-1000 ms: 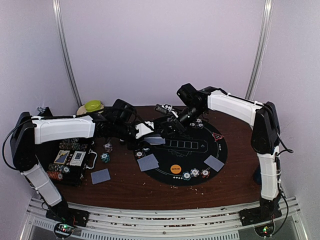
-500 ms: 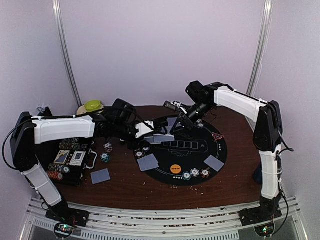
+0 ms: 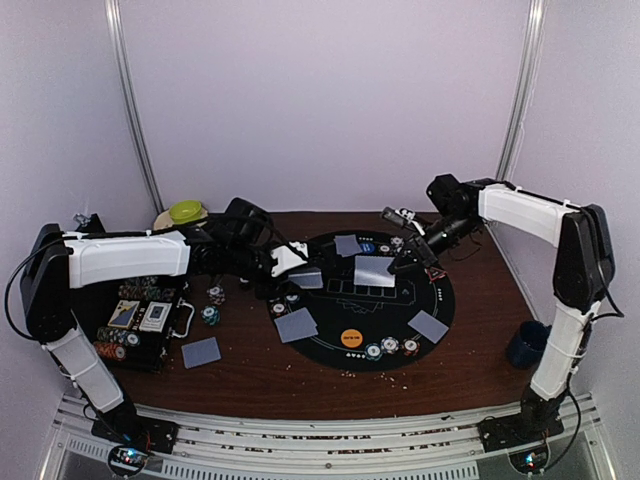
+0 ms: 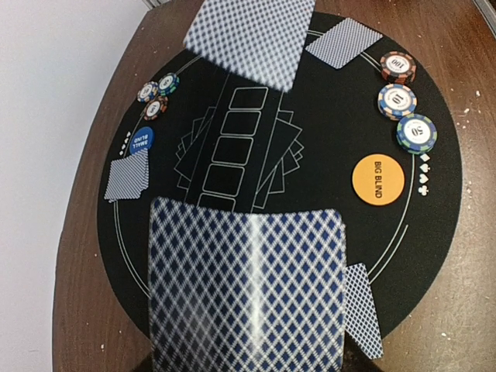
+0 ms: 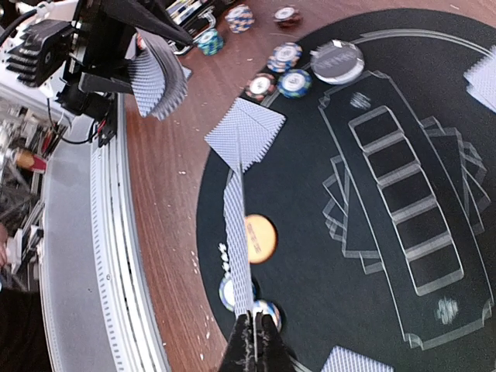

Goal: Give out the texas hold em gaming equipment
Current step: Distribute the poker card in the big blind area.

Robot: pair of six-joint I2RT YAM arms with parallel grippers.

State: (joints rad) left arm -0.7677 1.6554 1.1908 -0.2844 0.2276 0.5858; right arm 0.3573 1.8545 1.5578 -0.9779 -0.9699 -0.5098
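My left gripper [image 3: 292,266] is shut on a deck of grey-blue-backed playing cards [image 4: 248,291], held over the left part of the black round mat [image 3: 440,285]. My right gripper [image 3: 412,252] is shut on a single card [image 3: 374,270], seen edge-on in the right wrist view [image 5: 236,209], above the mat's far right. A single card and two overlapping pairs lie on the mat. An orange button [image 3: 351,338] and three chips [image 3: 390,346] sit at the mat's near edge. A blue button [image 4: 140,142] lies at the far side.
A black chip case [image 3: 140,320] stands at the left, with loose chips [image 3: 212,305] and one card [image 3: 201,352] on the wood beside it. A dark blue mug [image 3: 527,345] stands at the right edge. A yellow-green object [image 3: 186,211] sits at the back left.
My right gripper has drawn away to the right from the deck, carrying one card out over the mat. The left arm and its deck have stayed still.
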